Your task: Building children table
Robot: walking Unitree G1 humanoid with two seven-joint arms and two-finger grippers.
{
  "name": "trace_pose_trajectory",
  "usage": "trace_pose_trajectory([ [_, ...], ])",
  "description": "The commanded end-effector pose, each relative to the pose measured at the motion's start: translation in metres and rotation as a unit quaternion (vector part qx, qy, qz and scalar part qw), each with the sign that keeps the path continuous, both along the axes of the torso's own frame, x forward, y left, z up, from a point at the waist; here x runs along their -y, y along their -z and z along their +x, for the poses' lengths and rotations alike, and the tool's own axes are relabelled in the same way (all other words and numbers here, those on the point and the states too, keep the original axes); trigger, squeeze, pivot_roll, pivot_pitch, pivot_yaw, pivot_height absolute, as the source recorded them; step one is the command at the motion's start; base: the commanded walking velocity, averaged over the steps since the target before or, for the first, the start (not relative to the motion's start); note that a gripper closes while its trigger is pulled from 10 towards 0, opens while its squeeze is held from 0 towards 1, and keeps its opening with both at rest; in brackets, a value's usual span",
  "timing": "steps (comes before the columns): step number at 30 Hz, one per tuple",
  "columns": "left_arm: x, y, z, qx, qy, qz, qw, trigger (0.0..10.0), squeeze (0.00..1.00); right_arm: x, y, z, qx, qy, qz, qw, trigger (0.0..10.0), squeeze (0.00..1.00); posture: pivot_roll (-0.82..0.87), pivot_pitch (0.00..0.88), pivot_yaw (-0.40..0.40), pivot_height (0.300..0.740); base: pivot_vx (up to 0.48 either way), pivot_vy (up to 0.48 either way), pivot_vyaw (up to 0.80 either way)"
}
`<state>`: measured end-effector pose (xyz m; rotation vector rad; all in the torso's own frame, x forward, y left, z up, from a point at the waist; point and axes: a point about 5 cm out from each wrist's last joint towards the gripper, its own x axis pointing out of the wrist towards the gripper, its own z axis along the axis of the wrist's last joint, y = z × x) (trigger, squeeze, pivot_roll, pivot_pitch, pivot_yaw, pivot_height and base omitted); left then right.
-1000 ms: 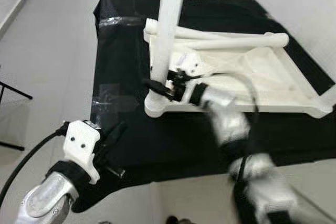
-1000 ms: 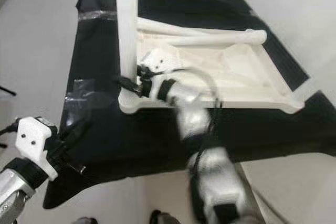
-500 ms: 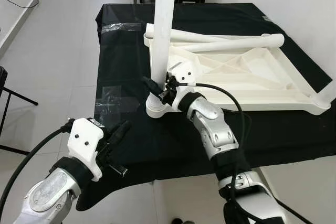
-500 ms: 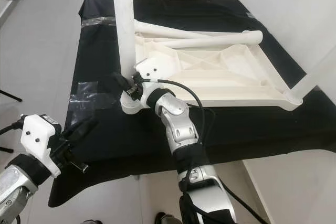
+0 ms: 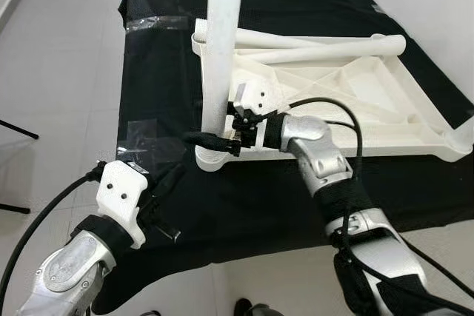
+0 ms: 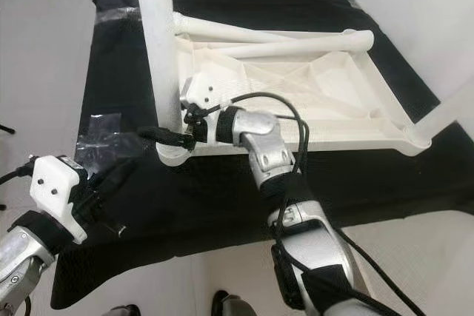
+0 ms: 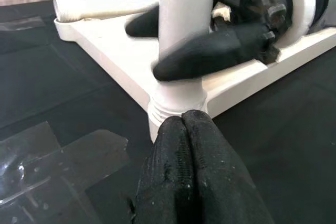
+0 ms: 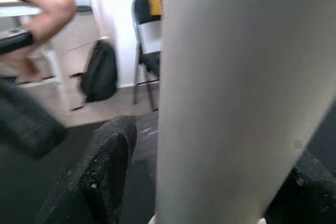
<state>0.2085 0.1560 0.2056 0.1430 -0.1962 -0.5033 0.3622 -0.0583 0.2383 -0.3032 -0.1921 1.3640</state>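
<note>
Leg-fitting is your step: the right gripper [image 5: 215, 140] is open around the upright white plastic table leg [image 5: 221, 49] at the corner socket of the upturned white tabletop [image 5: 415, 120]. Next, twist it home. Left gripper [image 7: 191, 177], fingers pressed together, waits nearby.

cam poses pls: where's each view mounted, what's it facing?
Left eye, right eye: head stereo, looking down at the upturned tabletop on the black cloth; both arms show.
Left wrist: along the shut left gripper, facing the upright leg.
Right wrist: right gripper around that leg.
All share the leg.
</note>
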Motion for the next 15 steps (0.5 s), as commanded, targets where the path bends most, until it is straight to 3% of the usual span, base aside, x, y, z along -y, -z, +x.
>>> trace_pose_trajectory([
  [1, 0.0008, 0.0046, -0.0013, -0.009, 0.0, 0.001, 1.0, 10.0, 0.0, -0.0022, 0.0021, 0.0003, -0.01, -0.028, -0.011, 1.0, 8.2, 0.0, 0.16, 0.227, -0.141, 0.74, 0.0, 0.0, 0.0],
  [2, 0.0008, 0.0046, -0.0013, -0.009, 0.0, 0.001, 1.0, 10.0, 0.0, -0.0022, 0.0021, 0.0003, -0.01, -0.028, -0.011, 1.0, 8.2, 0.0, 0.16, 0.227, -0.141, 0.74, 0.0, 0.0, 0.0],
  [3, 0.0013, 0.0045, -0.0013, -0.008, 0.0, 0.0, 1.0, 10.0, 0.0, -0.0025, 0.0009, 0.0005, -0.017, -0.044, -0.014, 0.999, 2.8, 0.0, 0.16, 0.228, -0.142, 0.74, 0.0, 0.0, 0.0],
  [4, 0.0017, 0.0044, -0.0014, -0.008, 0.0, 0.0, 1.0, 10.0, 0.0, -0.0026, -0.0004, 0.0, -0.027, -0.061, -0.015, 0.998, 0.0, 0.0, 0.16, 0.229, -0.146, 0.74, 0.0, 0.0, 0.0],
  [11, 0.004, 0.0045, -0.0021, -0.008, 0.004, -0.002, 1.0, 10.0, 0.0, -0.0025, -0.0016, -0.0021, -0.044, -0.1, -0.021, 0.994, 0.0, 0.0, 0.15, 0.232, -0.148, 0.74, 0.0, 0.0, 0.0],
  [15, 0.0046, 0.0042, -0.0024, -0.008, 0.005, -0.002, 1.0, 10.0, 0.0, -0.0004, 0.0032, -0.0015, -0.043, -0.095, -0.015, 0.994, 0.0, 0.0, 0.15, 0.234, -0.147, 0.74, 0.0, 0.0, 0.0],
])
